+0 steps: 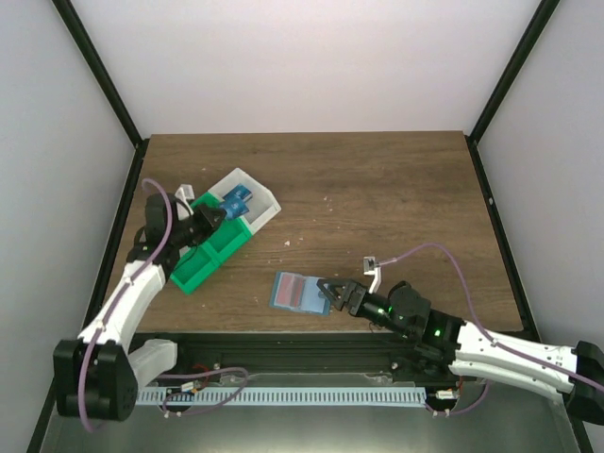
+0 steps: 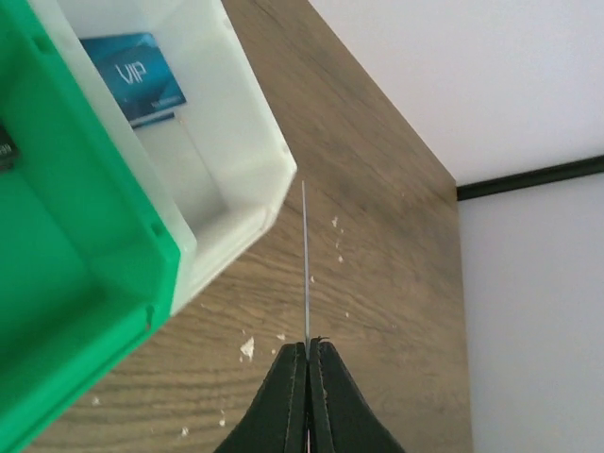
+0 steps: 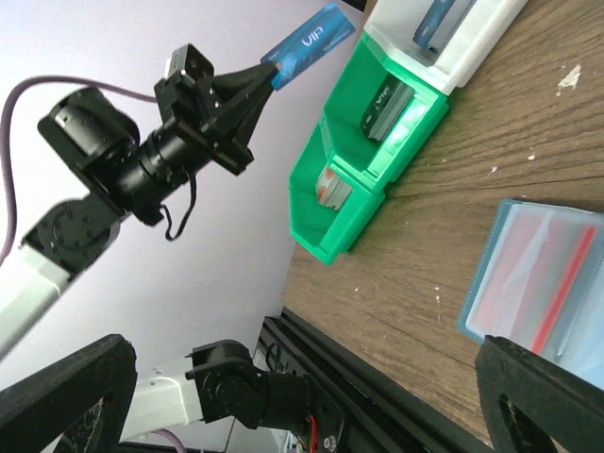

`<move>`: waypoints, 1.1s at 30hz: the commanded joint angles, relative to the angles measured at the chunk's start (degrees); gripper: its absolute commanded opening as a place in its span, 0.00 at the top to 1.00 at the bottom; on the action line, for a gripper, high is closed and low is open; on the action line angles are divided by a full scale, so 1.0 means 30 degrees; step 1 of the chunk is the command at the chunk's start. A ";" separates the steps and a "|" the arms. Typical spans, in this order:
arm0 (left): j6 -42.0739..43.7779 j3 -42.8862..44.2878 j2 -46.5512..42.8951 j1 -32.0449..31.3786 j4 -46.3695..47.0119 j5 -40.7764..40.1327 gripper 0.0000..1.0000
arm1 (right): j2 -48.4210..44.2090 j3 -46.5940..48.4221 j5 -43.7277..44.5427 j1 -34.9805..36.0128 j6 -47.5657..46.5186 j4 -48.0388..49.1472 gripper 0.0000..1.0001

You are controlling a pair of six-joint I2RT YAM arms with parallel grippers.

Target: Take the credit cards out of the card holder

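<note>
The card holder (image 1: 296,291) lies open and flat on the wood near the front edge, with reddish cards (image 3: 530,274) showing through its pale pockets. My right gripper (image 1: 325,294) stands open at the holder's right edge, its fingers (image 3: 543,392) wide apart and nothing between them. My left gripper (image 1: 217,217) hovers by the tray's white compartment, shut on a blue card marked VIP (image 3: 307,42). In the left wrist view that card (image 2: 306,269) is seen edge-on, sticking out past the shut fingertips.
A green-and-white compartment tray (image 1: 193,274) sits at the left. Its white compartment (image 2: 247,123) holds another blue VIP card (image 2: 132,74), and its green compartments (image 3: 342,219) hold cards too. Small white crumbs (image 2: 247,347) dot the wood. A black rail (image 1: 283,344) runs along the front edge.
</note>
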 commanded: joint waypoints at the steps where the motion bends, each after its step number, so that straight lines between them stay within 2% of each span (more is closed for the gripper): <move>1: 0.1071 0.2359 0.2427 0.0909 -0.0508 0.1277 1.00 | -0.0470 0.0995 0.0673 -0.0056 -0.0361 -0.1366 0.00; 10: -0.0566 0.5610 0.5750 0.1278 -0.0700 -0.1737 1.00 | -0.1779 0.1684 0.1488 -0.0045 -0.0482 -0.3267 0.00; 18: -0.0163 0.9519 0.9716 0.1289 -0.3949 -0.2131 1.00 | -0.2582 0.1513 0.1742 -0.0075 -0.0695 -0.3601 0.00; 21: -0.0391 0.9527 1.0176 0.1287 -0.3287 -0.1928 1.00 | -0.2302 0.1664 0.1718 -0.0067 -0.0944 -0.3290 0.00; 28: -0.1213 0.8923 1.0298 0.1281 -0.2988 -0.4108 1.00 | -0.1152 0.2301 0.1612 -0.0087 -0.0996 -0.3292 0.00; 33: -0.1638 0.9019 1.1186 0.1273 -0.2747 -0.4206 1.00 | -0.1002 0.2210 0.1620 -0.0069 -0.0688 -0.3260 0.00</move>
